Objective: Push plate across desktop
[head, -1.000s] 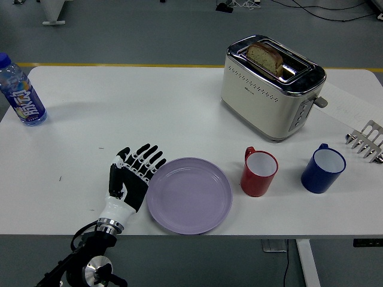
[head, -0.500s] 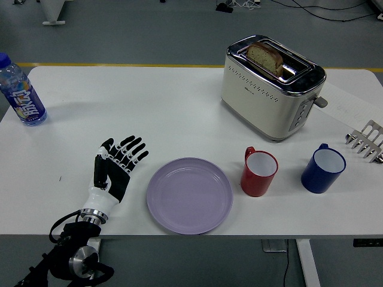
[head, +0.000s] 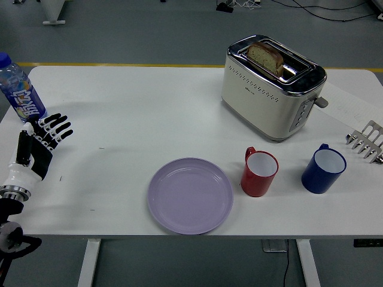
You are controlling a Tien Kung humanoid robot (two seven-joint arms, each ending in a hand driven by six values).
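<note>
A lilac plate (head: 190, 195) lies flat near the table's front edge, a little left of centre. My left hand (head: 37, 145) is far off to its left, over the table's left edge, with its fingers spread and nothing in them. A wide stretch of bare white table (head: 108, 173) separates the hand from the plate. The right hand is out of view.
A red mug (head: 259, 172) stands just right of the plate, a blue mug (head: 323, 168) further right. A cream toaster (head: 272, 86) with bread in it sits at the back. A water bottle (head: 20, 93) stands at the left edge, just beyond my hand. A metal rack (head: 366, 141) pokes in at the right.
My left hand has drawn back from the plate's left rim to the table's left edge. The plate has stayed where it was.
</note>
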